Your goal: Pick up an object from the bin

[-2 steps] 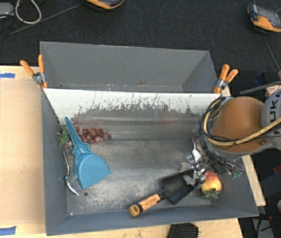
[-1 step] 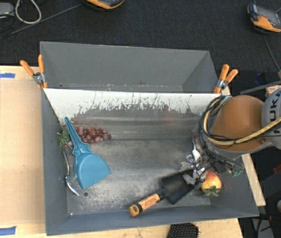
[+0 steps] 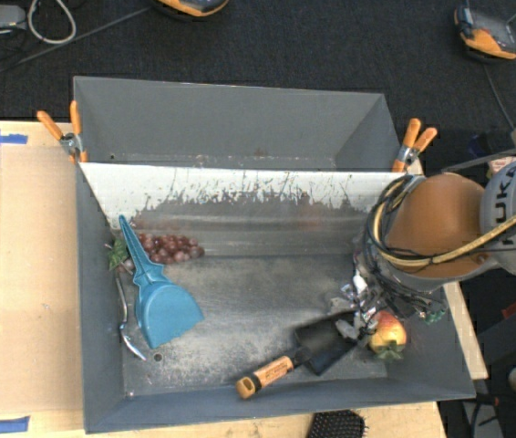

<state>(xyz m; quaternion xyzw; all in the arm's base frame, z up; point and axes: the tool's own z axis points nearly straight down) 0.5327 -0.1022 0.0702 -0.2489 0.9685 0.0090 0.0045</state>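
Camera view: claw [image 3: 365, 310] low over the lower-right corner of the scuffed grey metal bin [image 3: 240, 126], apart or together impossible to tell. Just beside it, round red-yellow apple [image 3: 387, 337] and flat black trowel [image 3: 317, 347] with wooden handle. Well apart at left, blue plastic scoop [image 3: 162, 308] and dark grapes [image 3: 169, 247].

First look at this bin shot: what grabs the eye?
The blue scoop lies at the left of the bin, with a bunch of dark grapes by its handle. At the right the gripper hangs close over a red and yellow apple and the black head of an orange-handled scraper.
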